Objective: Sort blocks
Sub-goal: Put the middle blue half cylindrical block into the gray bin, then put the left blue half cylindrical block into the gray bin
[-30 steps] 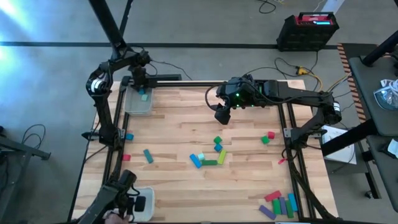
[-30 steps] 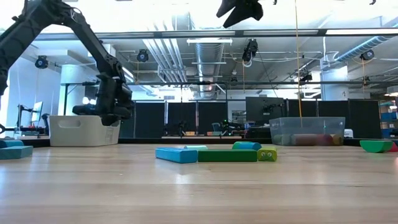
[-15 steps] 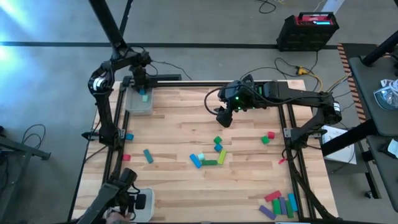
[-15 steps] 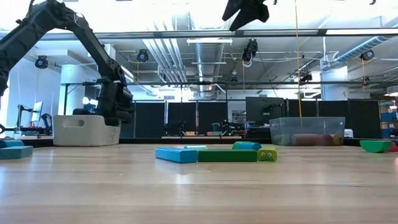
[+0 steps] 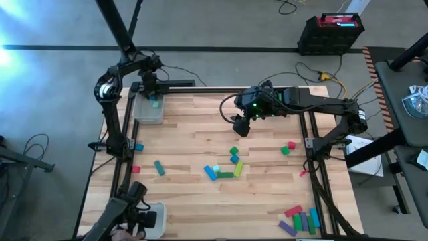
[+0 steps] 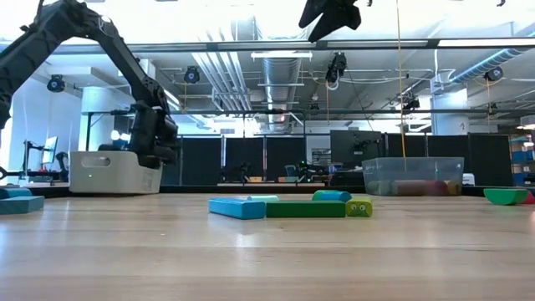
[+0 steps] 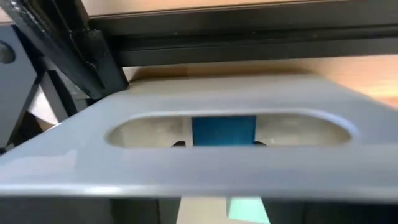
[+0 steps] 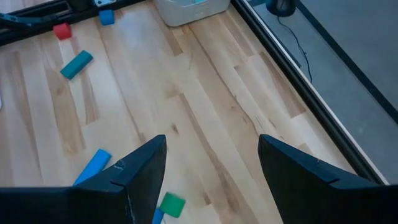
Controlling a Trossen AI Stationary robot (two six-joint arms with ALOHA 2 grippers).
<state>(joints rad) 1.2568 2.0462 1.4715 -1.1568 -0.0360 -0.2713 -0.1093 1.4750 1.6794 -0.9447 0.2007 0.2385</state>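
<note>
blocks [image 5: 226,167]: loose cluster mid-table, well short of the grey tray [image 5: 148,108].
right gripper [image 5: 239,124]: has crept toward that cluster, fingers apart, empty; likely the next pick.
left gripper [image 5: 151,86]: parked over the tray, blue block [image 7: 224,131] inside; jaw state unclear.

Wood, plastic and dark metal, mostly matt

We see a surface [image 5: 200,134] of pale wooden planks with visible grain and a slight sheen, edged by black metal framing [image 5: 119,144]. The grey tray [image 7: 205,162] looks like smooth matt plastic, and the clear bin [image 6: 412,176] like glossy see-through plastic. The blocks, such as the green bar [image 6: 305,209] and the blue bar [image 6: 236,207], have smooth, solid-coloured, faintly shiny faces. The right gripper [image 8: 211,168] has matt black jaws that look like plastic. The floor [image 5: 214,27] is dull grey.
</note>
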